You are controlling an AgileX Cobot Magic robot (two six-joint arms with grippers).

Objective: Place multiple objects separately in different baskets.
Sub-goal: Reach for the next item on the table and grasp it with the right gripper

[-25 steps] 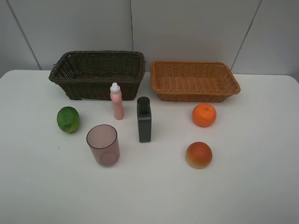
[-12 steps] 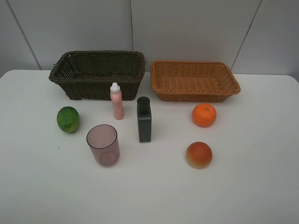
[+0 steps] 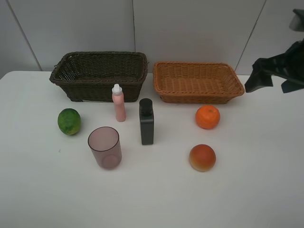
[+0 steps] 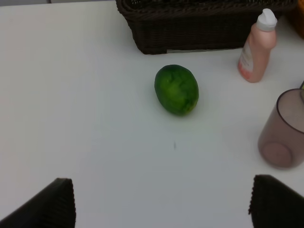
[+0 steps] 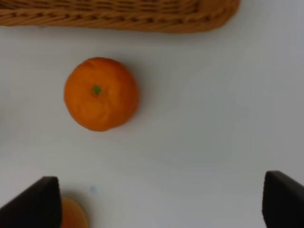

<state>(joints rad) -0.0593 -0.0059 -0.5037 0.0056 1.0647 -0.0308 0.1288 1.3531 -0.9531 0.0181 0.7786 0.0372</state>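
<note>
White table (image 3: 266, 190), all items out on it. Two wicker baskets side by side along the far edge, close but apart: dark brown basket (image 3: 99, 90) on the left, deeper; light orange-tan basket (image 3: 199, 99) on the right, shallower. Nothing seen inside either. Right arm (image 3: 280, 66) hangs over the table's far right, just past the tan basket's right end. Right gripper (image 5: 159, 202): jaws spread wide, nothing between them; in its wrist view the orange lies on the table ahead of the gap and a sliver of the peach shows by one finger. Left gripper (image 4: 161, 204): jaws likewise wide apart and holding nothing, with the green fruit on the table ahead of them. Translucent mauve cup (image 3: 105, 147) upright, nearest the front on the left half. Dark rectangular bottle (image 3: 146, 122) upright near the middle, just right of and behind the cup. Pink white-capped bottle (image 3: 118, 103) upright, just in front of the dark basket's front wall, left of the dark bottle. Peach-like fruit (image 3: 202, 157), red-orange, front right, well apart from the baskets. Orange (image 3: 207, 117) behind it, near the tan basket's front wall, not touching. Green round fruit (image 3: 69, 121) far left, in front of the dark basket, apart from the cup.
</note>
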